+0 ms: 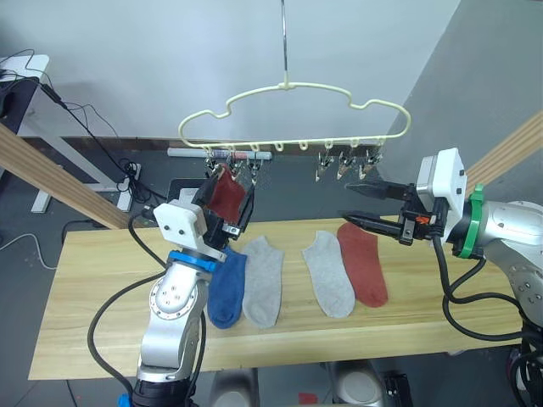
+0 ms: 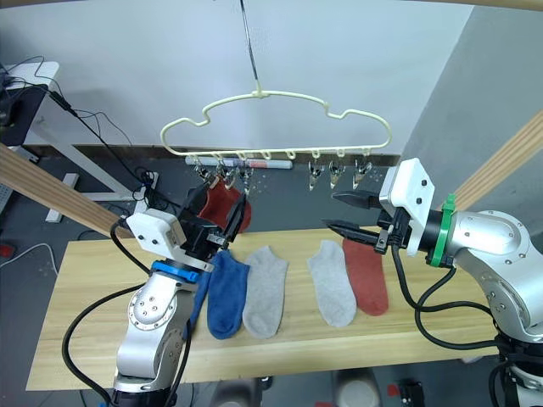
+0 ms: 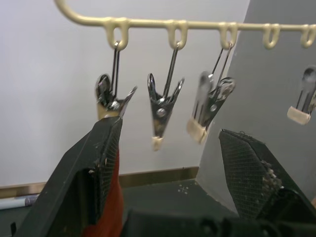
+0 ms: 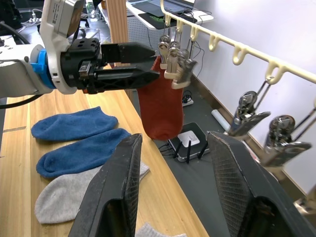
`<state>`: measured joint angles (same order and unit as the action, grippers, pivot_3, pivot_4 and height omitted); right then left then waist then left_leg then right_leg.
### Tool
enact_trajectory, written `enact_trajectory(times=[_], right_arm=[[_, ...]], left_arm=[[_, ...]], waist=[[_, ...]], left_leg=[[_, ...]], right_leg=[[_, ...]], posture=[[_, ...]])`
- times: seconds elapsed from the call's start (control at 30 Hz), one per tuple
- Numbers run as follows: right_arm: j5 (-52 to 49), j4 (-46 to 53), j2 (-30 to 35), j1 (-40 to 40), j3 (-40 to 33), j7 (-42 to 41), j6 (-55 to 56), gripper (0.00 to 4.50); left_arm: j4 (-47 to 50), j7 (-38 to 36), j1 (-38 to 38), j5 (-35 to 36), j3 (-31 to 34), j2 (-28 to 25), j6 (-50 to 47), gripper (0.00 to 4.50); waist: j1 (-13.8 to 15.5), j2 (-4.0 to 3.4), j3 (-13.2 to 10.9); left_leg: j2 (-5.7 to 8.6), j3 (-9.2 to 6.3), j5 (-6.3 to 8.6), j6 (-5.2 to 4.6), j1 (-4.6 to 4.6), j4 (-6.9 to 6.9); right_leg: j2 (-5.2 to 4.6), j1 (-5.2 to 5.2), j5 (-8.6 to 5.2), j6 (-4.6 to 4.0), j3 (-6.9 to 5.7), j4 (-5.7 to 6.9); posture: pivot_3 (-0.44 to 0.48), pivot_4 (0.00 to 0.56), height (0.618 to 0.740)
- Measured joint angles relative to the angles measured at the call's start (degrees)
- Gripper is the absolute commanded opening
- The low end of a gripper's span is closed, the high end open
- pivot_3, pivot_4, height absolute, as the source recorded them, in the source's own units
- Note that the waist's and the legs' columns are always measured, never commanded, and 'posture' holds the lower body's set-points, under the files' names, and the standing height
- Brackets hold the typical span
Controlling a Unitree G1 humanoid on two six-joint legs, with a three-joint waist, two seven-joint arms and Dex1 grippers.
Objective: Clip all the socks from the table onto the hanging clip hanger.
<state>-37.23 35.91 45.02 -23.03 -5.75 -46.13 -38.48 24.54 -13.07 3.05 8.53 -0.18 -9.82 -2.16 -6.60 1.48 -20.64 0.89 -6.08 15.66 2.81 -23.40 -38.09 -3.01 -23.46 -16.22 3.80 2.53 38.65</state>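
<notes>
The pale yellow clip hanger [image 1: 293,88] hangs by its thin hook above the table [image 1: 102,280]. One rust red sock [image 4: 160,106] dangles from one of the hanger's left clips [image 4: 173,61]. My left gripper [image 1: 227,200] is open around the top of that sock, which lies against one finger [image 3: 101,163]. Flat on the table lie two blue socks [image 2: 227,292], two light grey socks [image 1: 263,280] [image 1: 327,273] and a second red sock [image 1: 363,263]. My right gripper [image 1: 369,208] hovers open and empty above the table's right part, below the three right clips [image 1: 344,165].
Two thick wooden beams slant at the sides, left [image 1: 51,174] and right [image 1: 509,148]. Behind the table's left end stands a white desk [image 1: 25,85] with cables trailing to the floor [image 1: 110,161].
</notes>
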Motion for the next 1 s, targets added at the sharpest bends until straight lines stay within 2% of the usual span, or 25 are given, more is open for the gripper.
enact_trajectory(times=[0.23,0.33,1.0], right_arm=[[0.01,0.0,0.01,0.0,0.0,0.02,0.0,2.17],[0.01,0.0,0.02,0.0,0.0,0.06,0.01,2.17],[0.01,0.01,0.21,-0.05,0.02,0.16,0.0,2.17]], left_arm=[[-0.97,0.02,0.49,-0.19,0.02,0.49,-0.09,3.43],[-1.71,0.05,1.06,-0.37,0.04,0.66,-0.1,2.91],[-3.87,2.43,5.17,-0.95,1.27,1.11,-1.16,2.91]], waist=[[0.0,0.0,0.0],[-0.02,0.0,0.0],[-0.05,0.0,0.0]], left_leg=[[0.0,-0.01,0.0,0.0,0.0,-0.01],[0.0,-0.01,0.0,0.0,0.0,-0.01],[0.01,-0.02,0.0,0.0,0.0,-0.03]], right_leg=[[0.0,0.0,0.0,0.0,0.0,0.02],[0.0,0.0,0.0,0.0,0.0,0.02],[0.0,0.0,0.0,0.0,-0.01,0.07]], posture=[[-0.272,0.352,0.74],[-0.277,0.355,0.74],[-0.28,0.358,0.74]])
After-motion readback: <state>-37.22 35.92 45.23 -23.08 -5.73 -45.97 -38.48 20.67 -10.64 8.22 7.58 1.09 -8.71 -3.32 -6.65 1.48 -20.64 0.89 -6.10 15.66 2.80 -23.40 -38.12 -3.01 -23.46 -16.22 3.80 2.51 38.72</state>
